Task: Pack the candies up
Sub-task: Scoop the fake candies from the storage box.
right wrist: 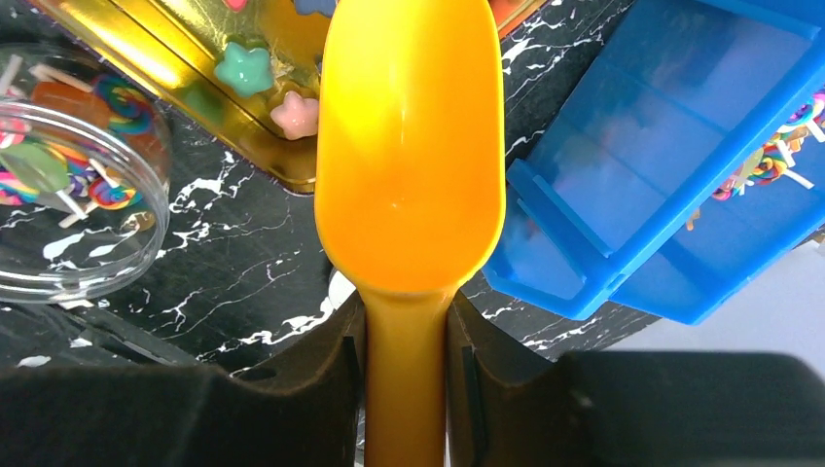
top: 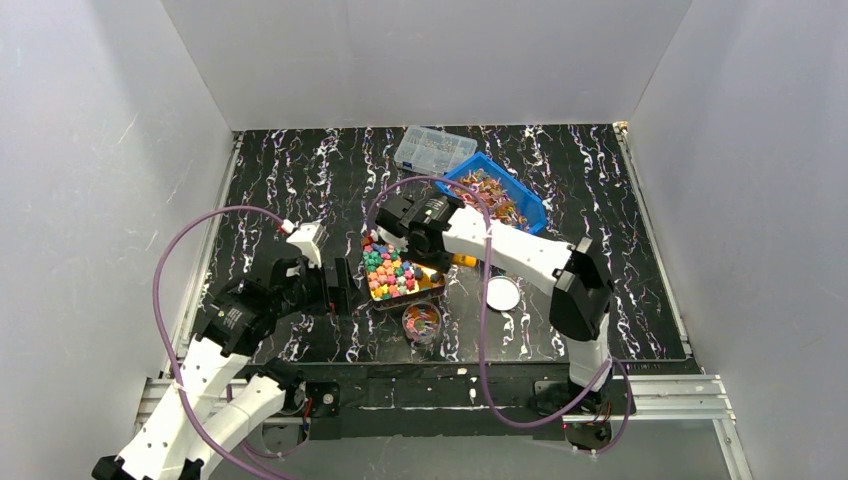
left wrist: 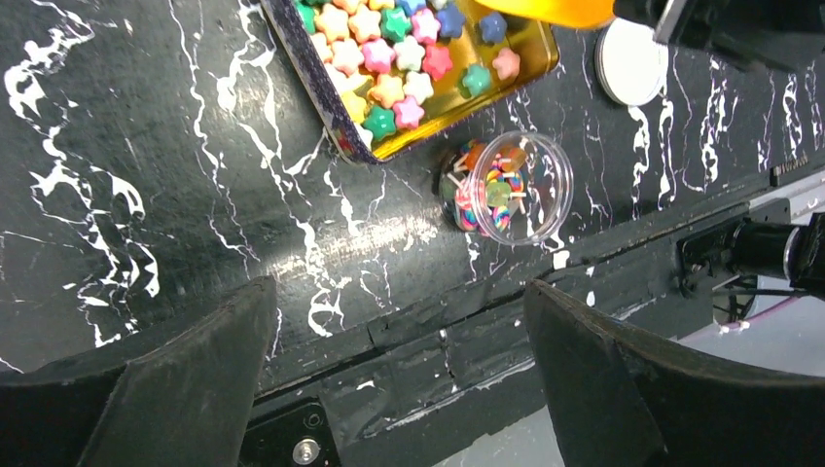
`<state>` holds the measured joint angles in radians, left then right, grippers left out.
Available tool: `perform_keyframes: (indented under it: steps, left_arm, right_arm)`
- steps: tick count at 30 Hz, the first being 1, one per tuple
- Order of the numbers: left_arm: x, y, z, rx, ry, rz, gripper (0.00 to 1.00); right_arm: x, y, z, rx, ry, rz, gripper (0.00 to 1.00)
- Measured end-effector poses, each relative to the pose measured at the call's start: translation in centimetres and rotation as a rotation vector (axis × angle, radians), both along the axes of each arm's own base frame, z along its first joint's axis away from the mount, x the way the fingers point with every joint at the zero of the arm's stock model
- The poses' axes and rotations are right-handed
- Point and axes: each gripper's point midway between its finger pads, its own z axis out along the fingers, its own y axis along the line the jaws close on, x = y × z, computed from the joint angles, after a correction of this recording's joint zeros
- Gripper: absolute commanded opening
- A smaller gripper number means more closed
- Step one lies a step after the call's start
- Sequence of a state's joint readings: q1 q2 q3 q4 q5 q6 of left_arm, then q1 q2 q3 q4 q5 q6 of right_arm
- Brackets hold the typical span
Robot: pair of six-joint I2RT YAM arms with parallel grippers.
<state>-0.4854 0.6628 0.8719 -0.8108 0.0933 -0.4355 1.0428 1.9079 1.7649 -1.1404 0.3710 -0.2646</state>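
Observation:
Colourful star candies (top: pixel 392 270) fill a gold tin (left wrist: pixel 457 119) at the table's middle. In front of it stands a small clear jar (left wrist: pixel 501 187) with lollipop candies inside. More wrapped candies (top: pixel 492 190) lie in the blue bin (right wrist: pixel 623 165) at the back. My right gripper (right wrist: pixel 407 321) is shut on the handle of an orange scoop (right wrist: pixel 409 146). The scoop is empty and hovers by the tin's right corner, between jar and bin. In the top view only its orange tip (top: pixel 462 261) shows under the arm. My left gripper (left wrist: pixel 399 290) is open and holds nothing, just left of the tin, near the table's front edge.
A white round lid (top: pixel 502 293) lies right of the jar. A clear compartment box (top: pixel 434 148) sits at the back beside the blue bin. Purple cables loop above both arms. White walls close in the table on three sides.

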Motion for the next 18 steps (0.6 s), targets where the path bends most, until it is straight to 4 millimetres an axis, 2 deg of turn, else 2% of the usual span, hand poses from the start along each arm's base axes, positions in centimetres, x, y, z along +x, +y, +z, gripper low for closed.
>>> perform_keyframes:
  steps: [4, 9, 18]
  left_arm:
    - [-0.5, -0.4, -0.7, -0.012, 0.022, -0.026, 0.98]
    - [-0.4, -0.7, -0.4, -0.032, -0.001, -0.042, 0.98]
    - [-0.3, -0.8, -0.7, -0.038, -0.01, -0.045, 0.98]
  right_arm:
    - [0.3, -0.2, -0.7, -0.054, 0.003, -0.01, 0.01]
    - [0.4, -0.4, -1.1, -0.101, 0.013, -0.023, 0.01]
    - [-0.1, 0.6, -2.1, -0.147, 0.022, -0.005, 0.01]
